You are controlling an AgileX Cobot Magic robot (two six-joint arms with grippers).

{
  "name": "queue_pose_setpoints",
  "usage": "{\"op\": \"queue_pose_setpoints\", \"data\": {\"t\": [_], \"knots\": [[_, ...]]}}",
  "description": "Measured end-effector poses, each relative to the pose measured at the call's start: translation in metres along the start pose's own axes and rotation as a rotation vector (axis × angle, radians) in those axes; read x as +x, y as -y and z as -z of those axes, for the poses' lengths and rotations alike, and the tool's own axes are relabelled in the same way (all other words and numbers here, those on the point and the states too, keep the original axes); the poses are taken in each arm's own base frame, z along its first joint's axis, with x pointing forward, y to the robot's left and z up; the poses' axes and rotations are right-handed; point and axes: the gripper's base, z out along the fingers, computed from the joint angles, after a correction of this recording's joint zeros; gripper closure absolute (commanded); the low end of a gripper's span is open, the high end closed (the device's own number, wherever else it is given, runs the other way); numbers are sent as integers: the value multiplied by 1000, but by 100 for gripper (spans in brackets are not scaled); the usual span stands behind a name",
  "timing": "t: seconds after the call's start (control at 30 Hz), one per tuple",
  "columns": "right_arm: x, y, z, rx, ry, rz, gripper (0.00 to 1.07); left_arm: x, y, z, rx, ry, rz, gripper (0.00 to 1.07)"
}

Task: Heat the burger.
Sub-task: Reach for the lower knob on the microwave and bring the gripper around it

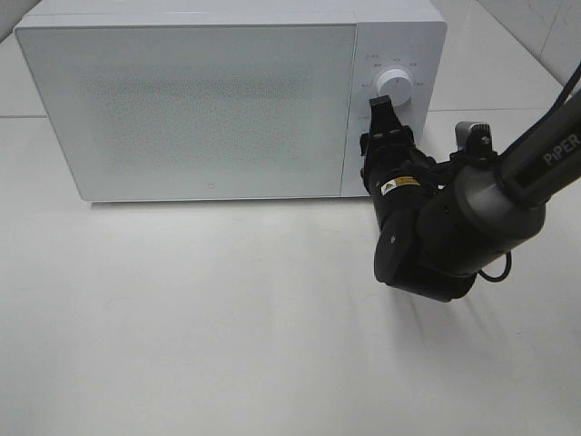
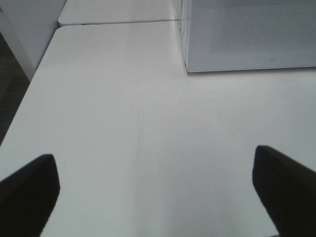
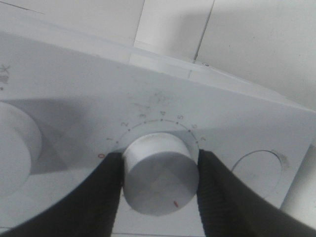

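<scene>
The burger is out of view. A white microwave (image 1: 182, 100) stands at the back of the table with its door shut. My right gripper (image 1: 382, 107) reaches the control panel (image 3: 74, 94), just below the upper round knob (image 1: 395, 84). In the right wrist view the gripper (image 3: 159, 170) is shut on a white dial (image 3: 158, 175) ringed by a numbered scale, with one black finger (image 3: 98, 197) on each side. My left gripper (image 2: 155, 192) hangs open over bare table, holding nothing, and the microwave's front corner (image 2: 247, 34) lies ahead of it.
The white table (image 1: 227, 318) spreads in front of the microwave. Its left edge (image 2: 29, 94) drops off beside the left gripper. The right arm's black body (image 1: 436, 227) hangs over the table's right side. A second knob (image 3: 15, 143) sits beside the gripped dial.
</scene>
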Motion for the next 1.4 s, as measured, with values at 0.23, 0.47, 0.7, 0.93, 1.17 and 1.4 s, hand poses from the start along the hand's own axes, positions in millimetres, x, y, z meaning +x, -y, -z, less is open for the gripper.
{"op": "queue_pose_setpoints", "data": {"t": [0.23,0.47,0.7,0.93,1.17,1.4], "knots": [[0,0,0,-3,-9,-51,105,0,0,0,0,0,0,7],[0,0,0,-3,-13,-163,104,0,0,0,0,0,0,7],[0,1,0,4,0,-213,103,0,0,0,0,0,0,7],[0,0,0,6,10,-256,103,0,0,0,0,0,0,7],[0,0,0,6,11,-266,101,0,0,0,0,0,0,7],[0,0,0,7,12,-268,87,0,0,0,0,0,0,7]]}}
